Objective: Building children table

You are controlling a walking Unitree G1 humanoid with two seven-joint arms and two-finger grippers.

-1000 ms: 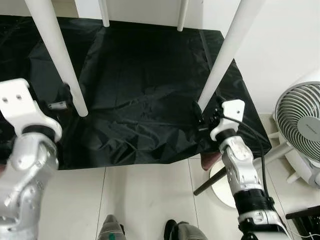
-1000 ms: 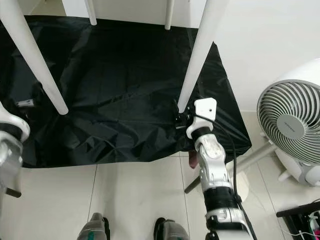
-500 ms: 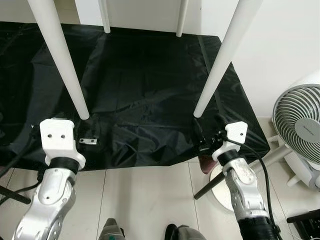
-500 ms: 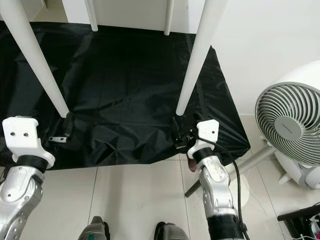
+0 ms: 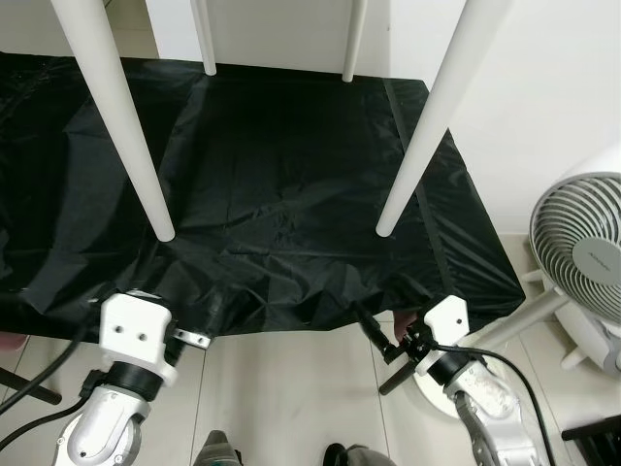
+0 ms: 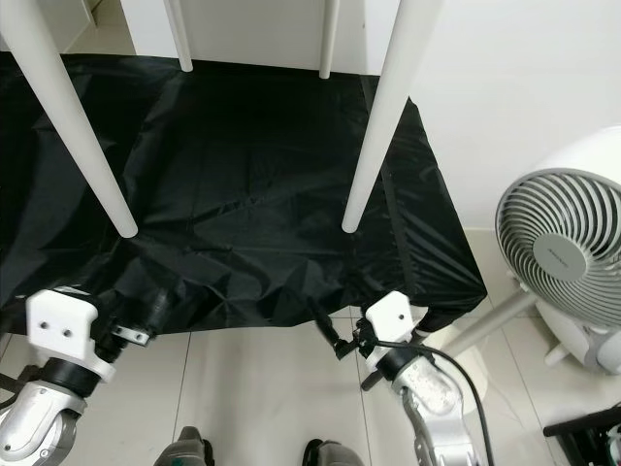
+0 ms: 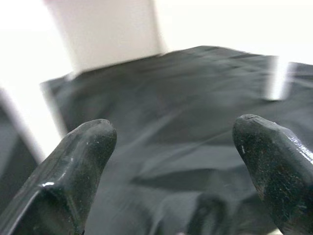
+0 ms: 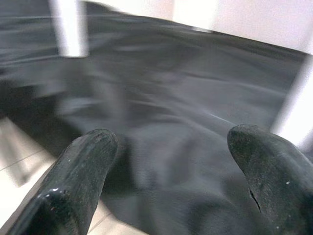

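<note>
— What do we have before us?
— The black sheet [image 5: 281,194] covers the table top, and four white table legs [image 5: 419,126] stand on it, their long axes running steeply upward out of frame.
— And our grippers?
— Both sit low at the sheet's near edge. Our left gripper [image 7: 166,161] and right gripper [image 8: 171,166] have fingers spread wide, holding nothing.
— Which leg is closest?
— We judge the right-hand front leg lies ahead of and above our right gripper; the left front leg [image 5: 121,116] faces our left.
</note>
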